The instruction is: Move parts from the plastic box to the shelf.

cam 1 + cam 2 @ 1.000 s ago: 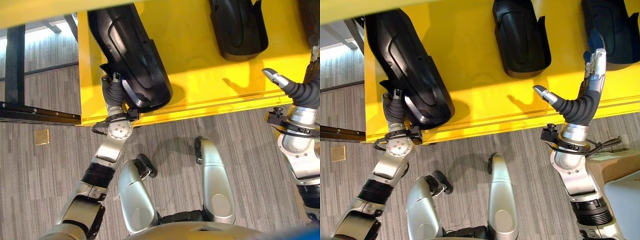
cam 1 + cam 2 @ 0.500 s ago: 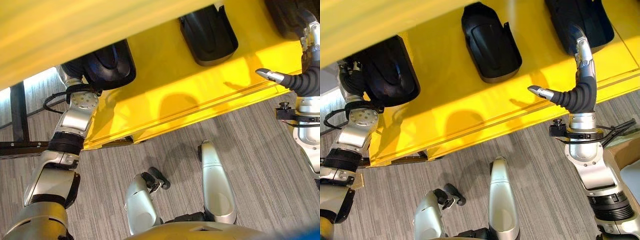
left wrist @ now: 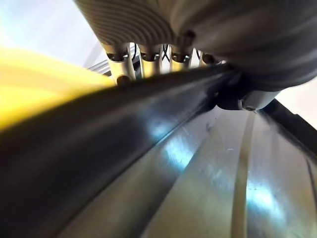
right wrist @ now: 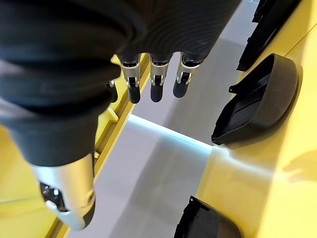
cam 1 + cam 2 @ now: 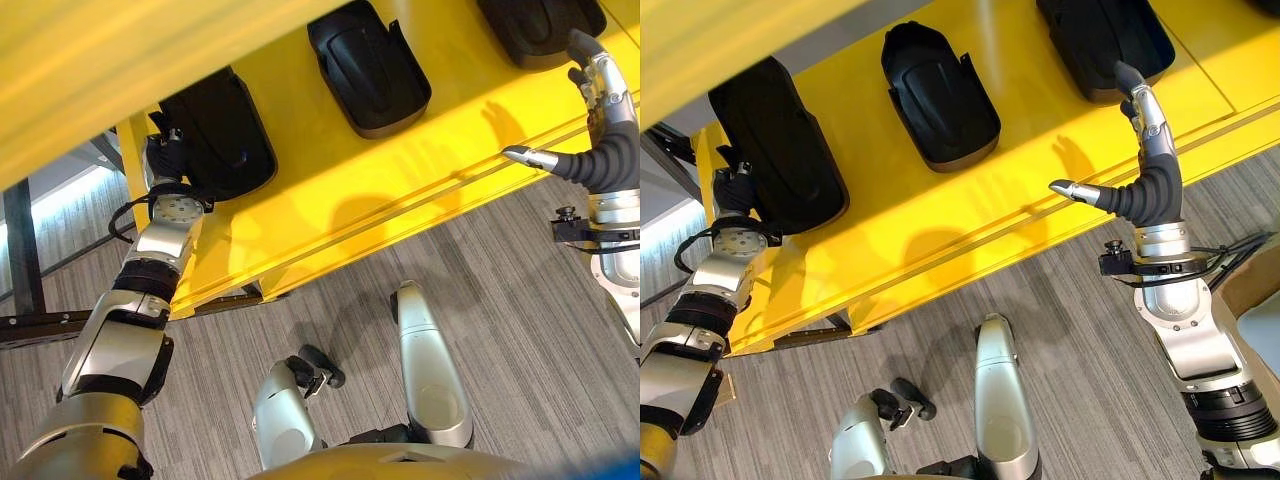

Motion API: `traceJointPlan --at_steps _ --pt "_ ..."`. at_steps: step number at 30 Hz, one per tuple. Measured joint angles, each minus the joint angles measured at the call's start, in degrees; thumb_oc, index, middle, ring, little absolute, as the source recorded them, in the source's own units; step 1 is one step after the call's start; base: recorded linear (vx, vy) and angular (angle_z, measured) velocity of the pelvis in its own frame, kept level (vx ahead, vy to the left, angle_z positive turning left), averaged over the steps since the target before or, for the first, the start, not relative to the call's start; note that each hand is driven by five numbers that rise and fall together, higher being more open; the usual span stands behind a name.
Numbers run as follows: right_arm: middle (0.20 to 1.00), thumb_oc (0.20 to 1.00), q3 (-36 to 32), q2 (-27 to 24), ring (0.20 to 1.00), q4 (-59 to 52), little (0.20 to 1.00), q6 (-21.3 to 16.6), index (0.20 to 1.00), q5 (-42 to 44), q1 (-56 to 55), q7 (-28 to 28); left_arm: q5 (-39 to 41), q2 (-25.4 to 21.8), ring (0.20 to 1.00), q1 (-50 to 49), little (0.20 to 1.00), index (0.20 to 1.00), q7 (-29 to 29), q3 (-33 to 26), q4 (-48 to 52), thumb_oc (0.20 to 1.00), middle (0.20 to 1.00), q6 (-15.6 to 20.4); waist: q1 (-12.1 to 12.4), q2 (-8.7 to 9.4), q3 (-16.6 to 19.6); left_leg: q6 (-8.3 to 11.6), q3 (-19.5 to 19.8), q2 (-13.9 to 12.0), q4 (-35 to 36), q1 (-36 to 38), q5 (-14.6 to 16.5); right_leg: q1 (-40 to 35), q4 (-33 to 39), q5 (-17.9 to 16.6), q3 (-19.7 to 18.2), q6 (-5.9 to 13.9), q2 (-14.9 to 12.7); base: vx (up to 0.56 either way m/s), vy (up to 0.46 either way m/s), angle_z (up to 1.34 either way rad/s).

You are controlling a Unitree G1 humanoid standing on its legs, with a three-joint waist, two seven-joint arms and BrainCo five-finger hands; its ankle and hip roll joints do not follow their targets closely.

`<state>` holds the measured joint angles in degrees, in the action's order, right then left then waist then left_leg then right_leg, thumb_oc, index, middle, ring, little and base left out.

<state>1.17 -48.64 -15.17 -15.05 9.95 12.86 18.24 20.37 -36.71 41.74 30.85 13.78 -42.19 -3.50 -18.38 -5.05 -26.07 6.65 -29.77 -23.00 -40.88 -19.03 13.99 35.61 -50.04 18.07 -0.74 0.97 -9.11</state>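
Part (image 5: 780, 150) in left hand (image 5: 732, 190) lies lengthwise across shelf (image 5: 970, 220).

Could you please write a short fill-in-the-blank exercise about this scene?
1. The black parts lie on a shelf whose colour is ____.
2. The part at the shelf's left end is held by the robot's ____ hand.
3. The right hand holds nothing; its fingers are ____.
4. The floor is covered with grey ____.

Missing words: yellow; left; open; carpet

Three black parts (image 5: 940, 100) lie spaced apart on the yellow shelf (image 5: 970, 205).
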Motion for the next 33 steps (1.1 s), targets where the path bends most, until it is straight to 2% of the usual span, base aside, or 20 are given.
traceJointPlan --at_steps 5,8,11,15,20,27,33 --pt "1.0 1.0 0.1 0.3 1.0 0.0 1.0 0.2 1.0 0.0 -0.4 0.1 1.6 1.5 0.2 -2.1 0.2 0.2 -2.0 -0.5 -2.8 0.2 0.2 0.2 0.6 0.44 0.1 0.46 0.3 -0.6 0.6 -0.1 -0.4 0.0 0.4 -0.2 0.3 -0.3 0.9 0.01 -0.032 -0.02" --pt "1.0 1.0 0.3 0.3 1.0 0.0 1.0 0.5 1.0 0.0 -0.5 0.4 1.6 1.6 0.2 -2.4 0.2 0.2 -2.1 -0.7 -3.0 0.2 0.2 1.2 0.7 0.88 0.4 0.44 0.6 -0.7 0.9 -0.1 -0.8 -0.4 0.9 -0.2 0.8 -0.44 1.0 0.01 -0.031 0.03" --pt "1.0 1.0 1.9 0.5 1.0 0.0 1.0 0.6 1.0 0.0 -0.5 1.0 1.3 1.6 0.2 -3.0 0.2 0.2 -2.0 -1.1 -3.0 0.2 0.2 3.0 0.9 2.16 0.7 0.32 0.9 -0.7 1.0 -0.4 -0.6 -0.6 1.3 -0.4 1.0 -0.54 1.0 0.0 -0.034 0.03" --pt "1.0 1.0 2.2 1.0 1.0 0.0 1.0 1.0 1.0 0.0 -0.4 1.3 0.8 0.9 0.2 -2.4 0.2 0.2 -2.3 -1.8 -4.1 0.2 0.2 3.7 1.0 2.39 0.8 0.15 2.0 -0.8 1.0 -1.5 -0.7 -0.6 2.2 -0.9 1.7 -0.46 1.1 0.02 0.025 0.07" --pt "1.0 1.0 2.6 0.9 1.0 0.0 1.0 1.0 1.0 0.0 -0.4 1.3 -2.1 -1.1 0.2 -2.1 0.2 0.2 -3.4 -1.5 -6.6 0.2 0.2 3.6 0.5 2.38 0.8 0.24 1.8 -0.5 0.7 -1.5 -0.7 -0.6 2.3 -0.9 1.5 -0.37 0.8 0.02 0.047 -0.01" --pt "1.0 1.0 2.7 0.4 1.0 0.0 1.0 1.1 1.0 0.1 -0.3 1.3 -5.5 -2.6 0.2 -1.9 0.2 0.2 -3.7 -0.2 -7.1 0.2 0.2 1.6 0.3 2.19 0.7 0.23 1.4 -0.2 0.9 -1.5 -0.7 -0.1 2.2 -0.9 1.2 -0.36 0.7 0.01 0.045 -0.02" --pt "1.0 1.0 2.6 0.0 1.0 0.0 1.0 1.0 1.0 0.1 -0.3 1.0 -8.9 -2.7 0.2 -0.3 0.2 0.2 -4.3 2.1 -7.6 0.2 0.2 1.1 -0.5 0.45 -0.9 -0.01 0.5 0.8 2.1 -0.9 -0.9 0.0 3.1 -1.4 0.4 0.28 0.3 0.0 0.055 -0.02"
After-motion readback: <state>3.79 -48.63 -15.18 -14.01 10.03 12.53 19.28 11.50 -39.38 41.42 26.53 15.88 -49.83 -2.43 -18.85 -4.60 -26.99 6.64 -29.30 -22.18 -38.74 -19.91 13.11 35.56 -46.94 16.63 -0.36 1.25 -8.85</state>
